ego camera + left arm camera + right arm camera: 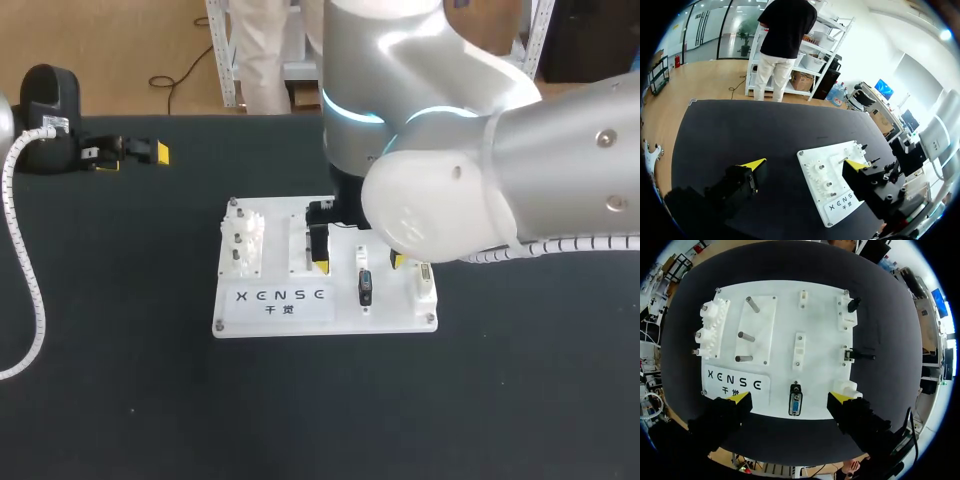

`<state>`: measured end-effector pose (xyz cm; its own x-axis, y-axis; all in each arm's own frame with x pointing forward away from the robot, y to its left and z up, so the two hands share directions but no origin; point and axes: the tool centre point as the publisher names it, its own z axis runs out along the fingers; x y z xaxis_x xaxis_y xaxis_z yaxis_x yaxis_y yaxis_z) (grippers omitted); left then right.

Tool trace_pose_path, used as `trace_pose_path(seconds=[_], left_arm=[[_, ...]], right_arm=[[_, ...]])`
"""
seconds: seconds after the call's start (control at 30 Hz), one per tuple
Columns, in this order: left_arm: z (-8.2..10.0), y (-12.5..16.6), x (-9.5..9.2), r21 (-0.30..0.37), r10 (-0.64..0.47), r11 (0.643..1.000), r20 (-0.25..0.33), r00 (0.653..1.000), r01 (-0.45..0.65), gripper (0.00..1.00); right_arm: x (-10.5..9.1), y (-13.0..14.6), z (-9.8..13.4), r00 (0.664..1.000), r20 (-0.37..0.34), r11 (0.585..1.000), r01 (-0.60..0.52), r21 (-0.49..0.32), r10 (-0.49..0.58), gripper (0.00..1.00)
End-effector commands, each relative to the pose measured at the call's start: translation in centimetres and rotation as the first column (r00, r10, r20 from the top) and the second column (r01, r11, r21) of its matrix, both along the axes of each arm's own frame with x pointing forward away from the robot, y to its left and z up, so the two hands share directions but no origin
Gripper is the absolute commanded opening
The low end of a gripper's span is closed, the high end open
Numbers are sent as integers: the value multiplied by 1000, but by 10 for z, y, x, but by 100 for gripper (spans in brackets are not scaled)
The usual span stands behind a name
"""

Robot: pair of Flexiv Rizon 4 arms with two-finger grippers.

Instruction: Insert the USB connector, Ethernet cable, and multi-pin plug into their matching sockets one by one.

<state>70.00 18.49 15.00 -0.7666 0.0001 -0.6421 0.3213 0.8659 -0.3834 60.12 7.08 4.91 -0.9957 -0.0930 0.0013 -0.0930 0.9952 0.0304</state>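
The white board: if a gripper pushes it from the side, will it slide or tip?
Tipping seems unlikely: the white board lies flat and wide on the table. It may slide, unless its corner screws hold it down; I cannot tell. It looks stiff, not bendable.

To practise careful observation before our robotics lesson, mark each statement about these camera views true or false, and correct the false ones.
1. The right gripper hangs over the white board with its fingers open. True.
2. The left gripper grips a cable. False: it is open and empty, away from the board.
3. The blue multi-pin connector lies under the gap between the right gripper's fingers. True.
4. In the head view, the white gears sit at the board's right end. False: they sit at its left end.
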Motion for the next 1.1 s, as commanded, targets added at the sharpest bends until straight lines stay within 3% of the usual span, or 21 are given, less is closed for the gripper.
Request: trace_pose_path(seconds=[0.03,0.53,1.1], left_arm=[[0,0,0,0,0,1000,0,1000,0,100],[0,0,0,0,0,1000,0,1000,0,100],[0,0,0,0,0,1000,0,1000,0,100]], right_arm=[[-3,0,-1,1000,6,1000,-3,4,3,100],[-26,-4,-5,999,33,1000,-12,-13,12,100],[-28,-6,-24,1000,18,999,25,-44,-24,100]])
